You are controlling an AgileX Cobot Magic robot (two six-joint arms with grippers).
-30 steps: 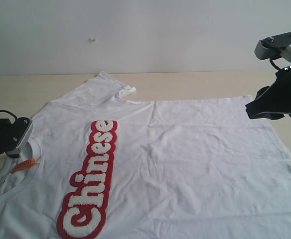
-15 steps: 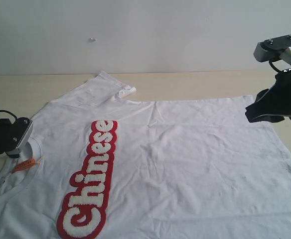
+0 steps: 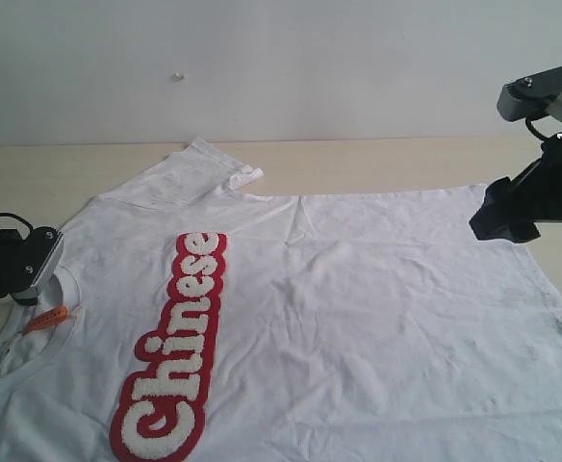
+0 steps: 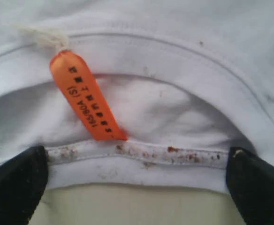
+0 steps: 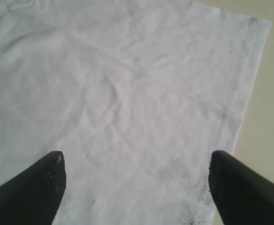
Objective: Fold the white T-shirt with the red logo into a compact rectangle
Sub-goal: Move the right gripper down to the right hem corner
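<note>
Left gripper [image 4: 137,187]: jaws spread wide, gripping nothing. Black fingers [image 4: 15,185] sit either side of the ribbed round collar [image 4: 174,154] of the white cotton short-sleeved T-shirt [image 3: 358,318]; the collar's stitched rim runs across the gap between them. Can't tell if the tips touch the cloth.

Collar: double-stitched rib, rust-brown specks along the seam. Glossy orange size tag [image 4: 85,96] with black print hangs from a white thread knot and lies flat inside the neck opening.

Shirt: flat, chest up on the pale beige table [image 3: 358,159], neck at left, hem at right, near part cut off by the frame. Soft shallow wrinkles over the body. Far sleeve [image 3: 214,168] at far left, with its cuff end turned over.

Red bubble-outlined logo patch [image 3: 175,346]: fuzzy white letters "Chinese", running near-to-far across the chest, just right of the collar.

Right gripper [image 5: 137,187]: jaws wide apart, holding nothing, above the shirt's far right hem corner. Cloth lies flat under the gap, and the stitched hem edge passes close to one finger [image 5: 245,192]. Fine dark specks on the fabric near that finger, and a faint grey smudge on the right edge of the shirt.

Plain white wall [image 3: 310,58] behind.
</note>
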